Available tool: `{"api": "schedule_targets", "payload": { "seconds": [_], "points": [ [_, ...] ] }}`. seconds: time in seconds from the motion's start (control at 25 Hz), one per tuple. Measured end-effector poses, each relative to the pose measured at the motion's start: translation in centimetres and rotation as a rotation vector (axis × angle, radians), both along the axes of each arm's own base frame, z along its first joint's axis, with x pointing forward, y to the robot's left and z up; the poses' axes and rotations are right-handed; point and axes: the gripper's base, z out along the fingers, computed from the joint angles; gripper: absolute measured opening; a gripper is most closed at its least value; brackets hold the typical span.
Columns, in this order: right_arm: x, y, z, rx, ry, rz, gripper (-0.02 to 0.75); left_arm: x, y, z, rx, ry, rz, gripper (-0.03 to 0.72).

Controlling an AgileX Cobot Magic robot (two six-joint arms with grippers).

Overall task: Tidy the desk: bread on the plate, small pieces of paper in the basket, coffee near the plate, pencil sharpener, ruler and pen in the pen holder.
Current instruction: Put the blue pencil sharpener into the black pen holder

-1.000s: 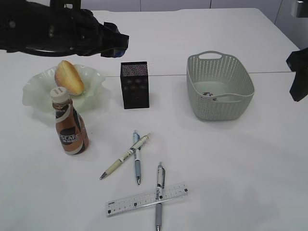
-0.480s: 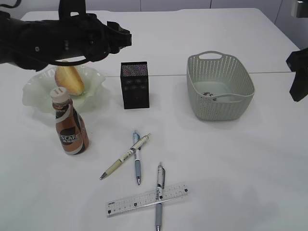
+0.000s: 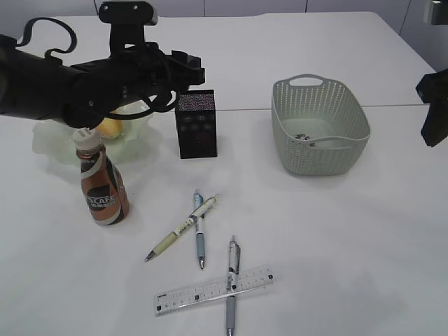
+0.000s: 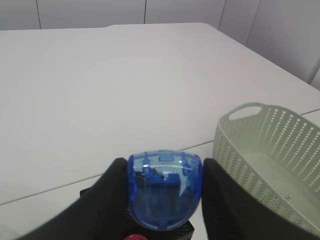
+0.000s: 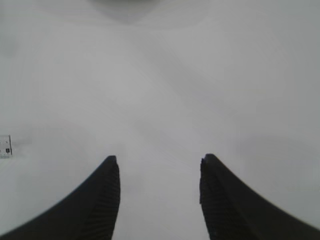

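My left gripper point(image 4: 165, 169) is shut on a translucent blue pencil sharpener point(image 4: 165, 195), held just above the black mesh pen holder point(image 3: 197, 126). The holder's top edge point(image 4: 186, 228) shows beneath the sharpener. In the exterior view the left gripper point(image 3: 189, 66) hangs over the holder's rear rim. The bread point(image 3: 110, 128) lies on the green plate point(image 3: 49, 143), partly hidden by the arm. The coffee point(image 3: 102, 189) stands in front of the plate. Three pens point(image 3: 180, 227) point(image 3: 200, 234) point(image 3: 232, 280) and the ruler point(image 3: 213, 289) lie near the front. My right gripper point(image 5: 160, 165) is open over bare desk.
The basket point(image 3: 320, 126) stands right of the pen holder with small bits of paper point(image 3: 302, 137) inside; its wall point(image 4: 270, 150) is close to the left gripper's right. The right arm point(image 3: 434, 105) waits at the desk's right edge.
The left arm has swung right and lower, from over the plate to over the pen holder, carrying the sharpener. The right arm has not moved.
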Motion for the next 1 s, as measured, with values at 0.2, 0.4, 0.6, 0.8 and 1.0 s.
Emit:
{"api": "schedule_targets", "payload": {
  "seconds": [0.2,0.4,0.6,0.8,1.0],
  "points": [
    [0.1,0.0,0.0,0.0,-0.01,0.0,0.38,1.1,-0.6,-0.5,-0.006,-0.012,0.0,0.323],
    [0.1,0.0,0.0,0.001,-0.016,-0.001,0.38,1.5,-0.8,-1.5,0.001,0.002,0.0,0.323],
    [0.4,0.0,-0.4,0.0,-0.001,-0.001,0.38,1.8,-0.9,-2.4,-0.002,-0.002,-0.001,0.323],
    [0.4,0.0,-0.5,0.0,0.001,-0.001,0.38,2.0,-1.0,-3.2,-0.008,-0.015,-0.001,0.323],
    [0.4,0.0,-0.5,0.0,0.001,-0.001,0.38,2.1,-1.0,-4.0,-0.015,0.003,0.011,0.338]
  ]
}}
